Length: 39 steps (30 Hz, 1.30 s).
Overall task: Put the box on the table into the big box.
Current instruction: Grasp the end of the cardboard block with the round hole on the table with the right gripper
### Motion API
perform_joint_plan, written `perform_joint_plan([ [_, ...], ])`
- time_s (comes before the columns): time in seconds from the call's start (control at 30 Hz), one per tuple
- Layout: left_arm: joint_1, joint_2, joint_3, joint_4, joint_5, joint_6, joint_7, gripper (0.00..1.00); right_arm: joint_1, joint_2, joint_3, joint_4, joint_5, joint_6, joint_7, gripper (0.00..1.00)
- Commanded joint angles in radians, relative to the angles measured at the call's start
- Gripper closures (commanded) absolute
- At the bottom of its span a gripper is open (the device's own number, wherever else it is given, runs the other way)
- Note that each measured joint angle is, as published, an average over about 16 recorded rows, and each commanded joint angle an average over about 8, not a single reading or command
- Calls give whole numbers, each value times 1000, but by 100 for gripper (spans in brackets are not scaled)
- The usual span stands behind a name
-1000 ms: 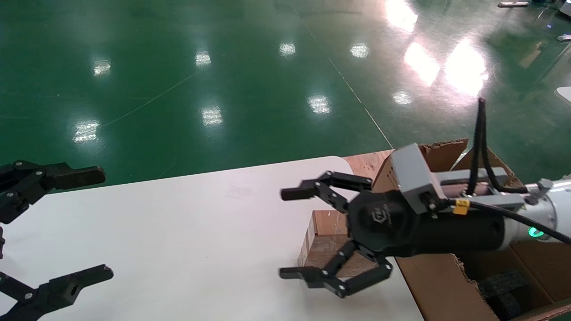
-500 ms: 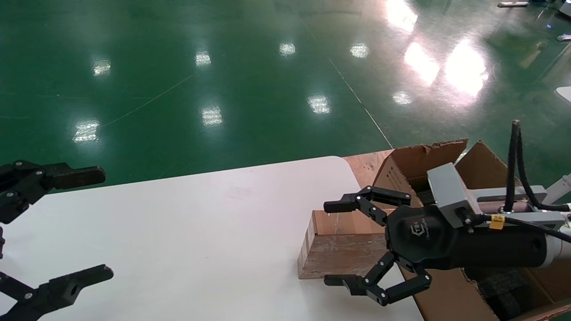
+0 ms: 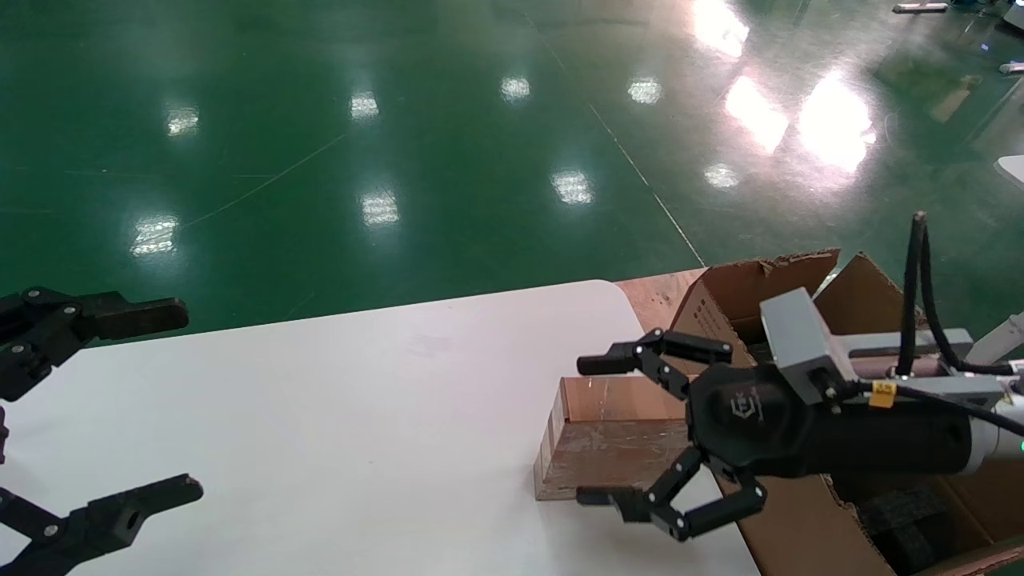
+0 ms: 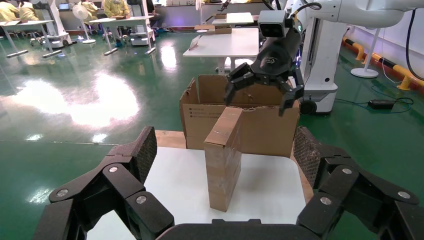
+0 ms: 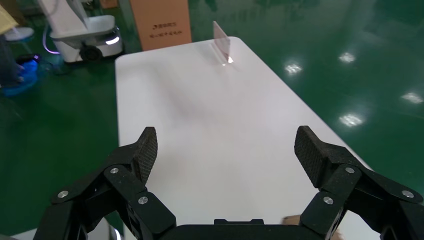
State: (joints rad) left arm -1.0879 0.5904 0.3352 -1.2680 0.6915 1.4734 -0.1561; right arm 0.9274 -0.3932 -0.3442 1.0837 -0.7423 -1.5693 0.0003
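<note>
Our right fingers (image 3: 612,364) are spread wide, one above the far edge of the box (image 3: 612,448) and the other at its near edge, neither pressing on it. The right gripper (image 3: 596,430) hangs over the box with nothing held; from the left wrist view it shows above the box's top, clear of it. The box stands on its narrow side on the table (image 3: 360,416), close to the rounded corner and right beside the big box (image 3: 788,512). The big box sits off the table's right end, its torn flaps up and black foam (image 3: 912,520) showing inside. Our left gripper (image 3: 120,408) waits at the table's left end, its fingers also spread wide and empty, well apart from the box. Around the table lies the green floor (image 3: 400,120).
</note>
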Motion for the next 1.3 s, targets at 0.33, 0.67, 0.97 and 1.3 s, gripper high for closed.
perform_joint_plan([
  [0.33, 0, 0, 0, 0, 0, 0, 0, 100, 43, 4, -43, -117, -12, -14, -79, 0],
  [0.67, 0, 0, 0, 0, 0, 0, 0, 100, 101, -11, -124, -259, -37, -17, -183, 0],
  [0.97, 0, 0, 1, 0, 0, 0, 0, 100, 179, -46, -194, -421, -94, -8, -261, 0],
  [1.3, 0, 0, 1, 0, 0, 0, 0, 100, 257, -101, -248, -567, -152, -7, -309, 0],
])
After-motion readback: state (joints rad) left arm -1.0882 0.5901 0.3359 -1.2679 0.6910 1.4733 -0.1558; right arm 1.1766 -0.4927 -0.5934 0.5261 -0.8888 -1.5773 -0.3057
